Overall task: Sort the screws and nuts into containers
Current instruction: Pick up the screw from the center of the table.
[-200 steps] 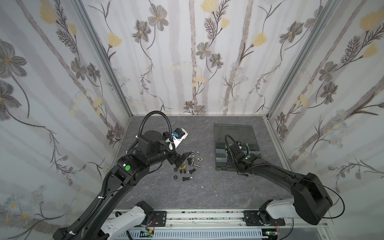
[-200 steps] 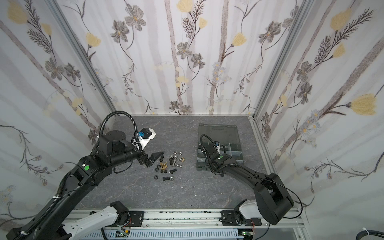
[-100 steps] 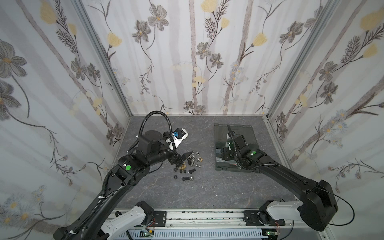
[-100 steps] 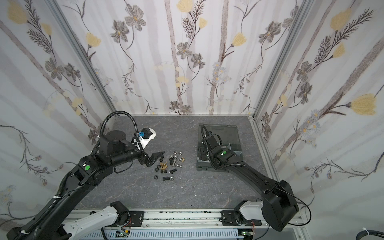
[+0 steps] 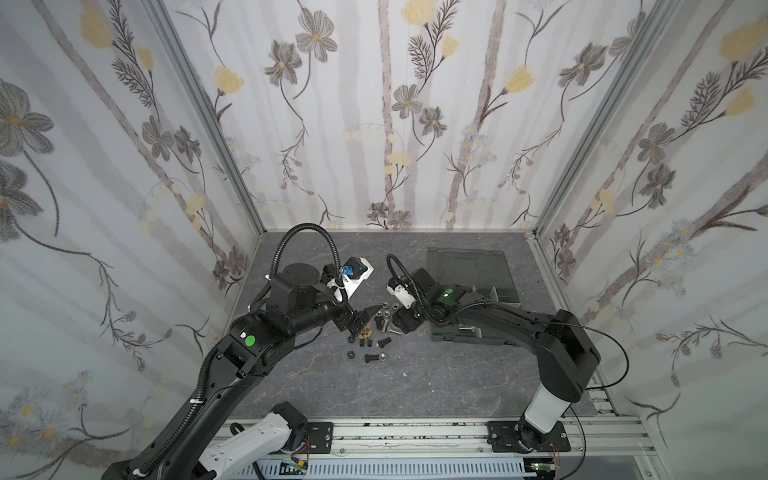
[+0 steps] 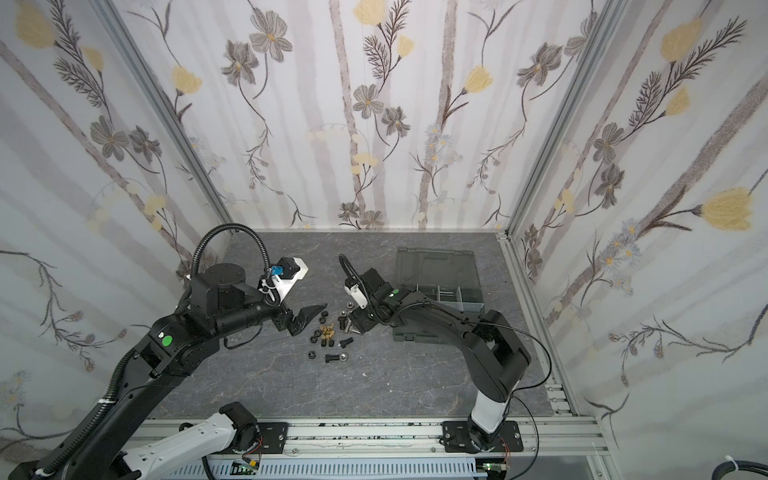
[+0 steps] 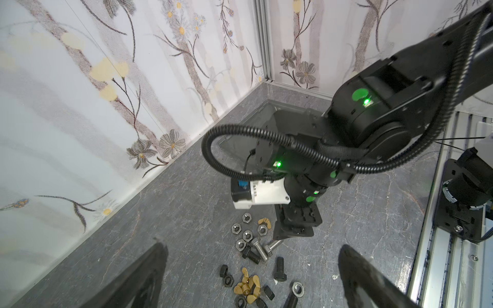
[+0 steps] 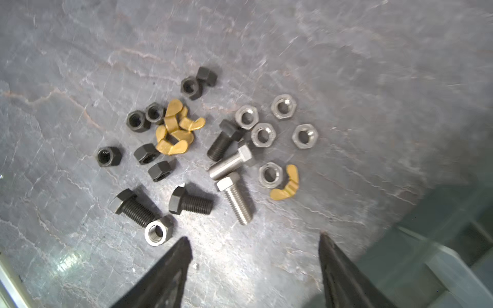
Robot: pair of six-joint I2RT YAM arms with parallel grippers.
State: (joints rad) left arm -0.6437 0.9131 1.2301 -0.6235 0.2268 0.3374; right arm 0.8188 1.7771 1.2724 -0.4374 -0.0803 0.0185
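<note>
Right gripper [image 8: 255,237] jaws apart, empty, moved from organizer box [image 5: 467,266] to over loose screws [image 8: 234,200] and nuts [image 8: 262,134]

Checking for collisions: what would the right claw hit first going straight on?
Probably the silver screw just ahead of the right claw, or bare table before it; depth is unclear.

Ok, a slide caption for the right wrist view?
Open right gripper above loose screws, hex nuts and brass wing nuts on the table.

Bright, even light — soft shadows, right wrist view partly blurred
</note>
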